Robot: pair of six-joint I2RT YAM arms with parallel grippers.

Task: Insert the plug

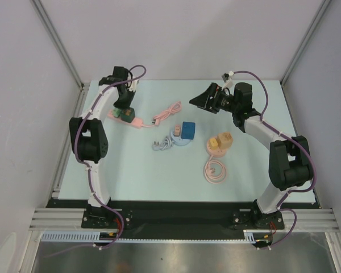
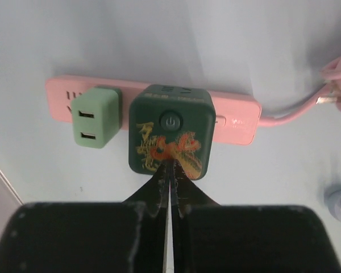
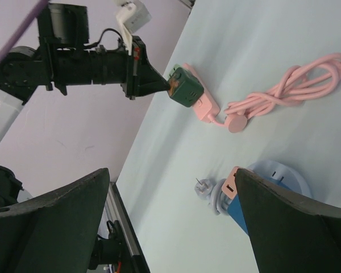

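Touching dark green plug [image 2: 157, 111], left gripper [image 2: 169, 169] closed

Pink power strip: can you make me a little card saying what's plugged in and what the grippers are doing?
strip: pink, lying flat
plugged in: light green plug and dark green cube, side by side
left gripper: shut, touching the cube
right gripper: open, empty, away from the strip

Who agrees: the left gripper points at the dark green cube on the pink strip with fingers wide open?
Wrong in one point: the left gripper points at the dark green cube on the pink strip with fingers shut, not wide open. The left wrist view shows it.
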